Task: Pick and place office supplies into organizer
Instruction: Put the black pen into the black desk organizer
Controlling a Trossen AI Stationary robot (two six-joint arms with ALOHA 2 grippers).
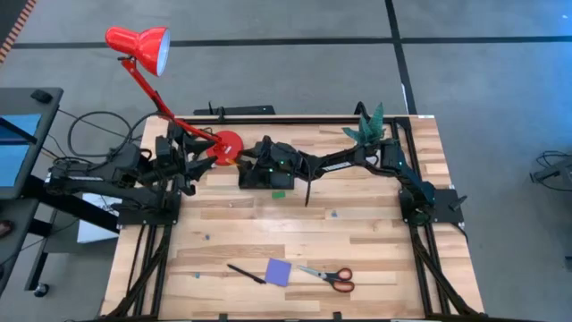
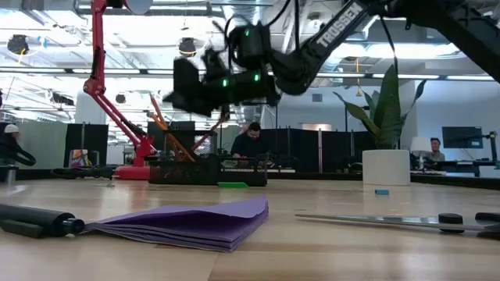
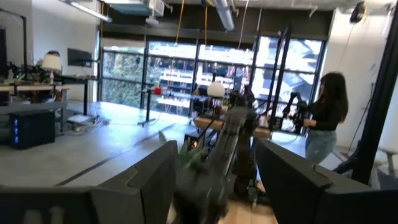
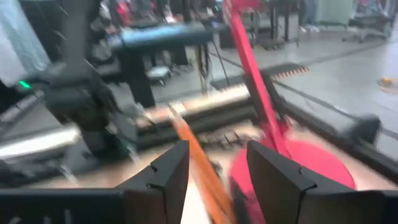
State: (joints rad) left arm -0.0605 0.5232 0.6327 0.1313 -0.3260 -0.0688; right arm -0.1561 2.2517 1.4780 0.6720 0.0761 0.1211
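The black organizer (image 2: 207, 172) stands at the table's far middle, next to the red lamp base. Orange pencils (image 2: 168, 133) lean out of it. My right gripper (image 4: 217, 152) hovers open just above it (image 2: 183, 90), with one orange pencil (image 4: 196, 165) slanting up between its fingers. A green eraser (image 2: 232, 185) lies on the table just in front of the organizer. Near the front edge lie a black pen (image 1: 246, 273), a purple notepad (image 1: 279, 271) and red-handled scissors (image 1: 332, 278). My left gripper (image 3: 217, 165) waits open, raised, at the far left (image 1: 198, 154). My right gripper's open fingers stand on either side of the orange pencil's upper part (image 4: 186, 140), coming at it about level from the table's right. The pencil runs close by one finger (image 4: 171, 174); I cannot tell whether it touches it.
The red desk lamp's base (image 1: 229, 143) sits right beside the organizer, and its arm (image 1: 147, 85) rises to the far left. A potted plant (image 1: 371, 125) stands at the far right. Bare wood (image 1: 295, 224) lies between the organizer and the items at the front.
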